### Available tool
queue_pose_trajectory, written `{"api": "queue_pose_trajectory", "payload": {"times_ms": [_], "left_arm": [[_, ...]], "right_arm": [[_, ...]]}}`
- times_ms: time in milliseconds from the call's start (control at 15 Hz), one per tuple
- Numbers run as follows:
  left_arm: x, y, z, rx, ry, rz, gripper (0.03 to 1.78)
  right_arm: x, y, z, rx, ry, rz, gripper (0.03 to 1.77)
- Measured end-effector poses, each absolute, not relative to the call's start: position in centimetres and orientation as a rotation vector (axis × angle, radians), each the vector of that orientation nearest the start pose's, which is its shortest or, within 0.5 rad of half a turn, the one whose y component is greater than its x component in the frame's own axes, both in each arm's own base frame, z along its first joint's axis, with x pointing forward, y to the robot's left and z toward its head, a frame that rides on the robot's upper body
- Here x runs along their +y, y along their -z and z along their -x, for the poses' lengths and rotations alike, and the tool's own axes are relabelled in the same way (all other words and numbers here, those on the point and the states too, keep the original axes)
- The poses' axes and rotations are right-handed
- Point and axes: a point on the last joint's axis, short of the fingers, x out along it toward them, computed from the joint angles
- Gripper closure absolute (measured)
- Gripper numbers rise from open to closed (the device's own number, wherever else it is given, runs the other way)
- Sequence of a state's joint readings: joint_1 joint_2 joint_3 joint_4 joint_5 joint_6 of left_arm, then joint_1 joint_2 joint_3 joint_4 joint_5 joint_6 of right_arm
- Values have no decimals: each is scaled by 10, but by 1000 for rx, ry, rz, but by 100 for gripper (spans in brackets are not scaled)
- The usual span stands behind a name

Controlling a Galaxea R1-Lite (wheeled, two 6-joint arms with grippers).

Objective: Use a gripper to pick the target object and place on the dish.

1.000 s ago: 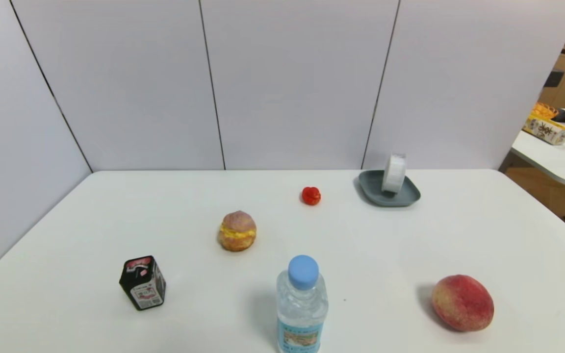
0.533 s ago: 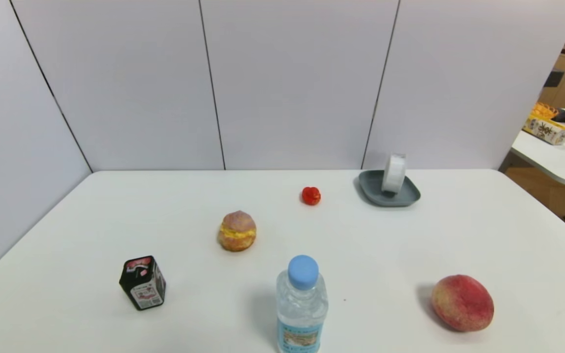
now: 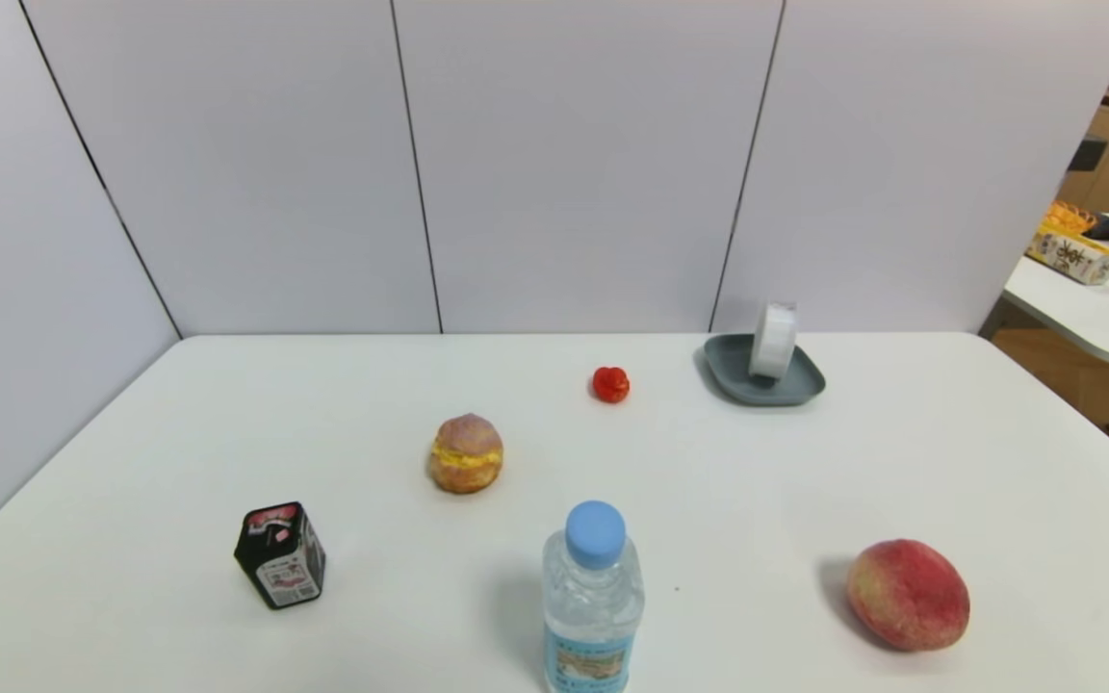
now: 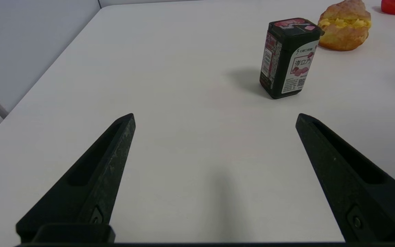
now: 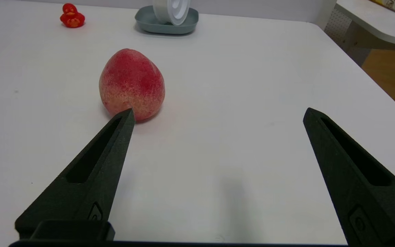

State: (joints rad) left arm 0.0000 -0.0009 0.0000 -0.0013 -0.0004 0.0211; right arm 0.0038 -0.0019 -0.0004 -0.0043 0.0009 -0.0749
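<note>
Nothing on the table has shifted over the last second: your white plastic spool [image 3: 773, 341] stands on edge in the grey-blue dish [image 3: 734, 376], so the placing looks done, while your right gripper [image 5: 219, 109] and your parked left gripper [image 4: 216, 115] both sit wide and empty over the near table. You can read "弹立方" on the black candy box [image 4: 290, 58], but the print on the blue label of the water bottle [image 3: 594, 597] is too small to make out

on the counter [image 3: 372, 404], the spool [image 3: 773, 341] stands in the dish [image 3: 728, 373], behind the peach [image 3: 908, 595]; the bottle [image 3: 592, 597] lies left of the peach.
</note>
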Motion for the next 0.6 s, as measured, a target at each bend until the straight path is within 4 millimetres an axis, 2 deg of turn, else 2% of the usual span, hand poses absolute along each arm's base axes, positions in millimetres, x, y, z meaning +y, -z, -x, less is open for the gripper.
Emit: {"api": "queue_pose_trajectory", "payload": {"times_ms": [600], "left_arm": [[0,-76,23,-2,0,-21,12]], "right_arm": [[0,-76,23,-4,-5,71,10]]}}
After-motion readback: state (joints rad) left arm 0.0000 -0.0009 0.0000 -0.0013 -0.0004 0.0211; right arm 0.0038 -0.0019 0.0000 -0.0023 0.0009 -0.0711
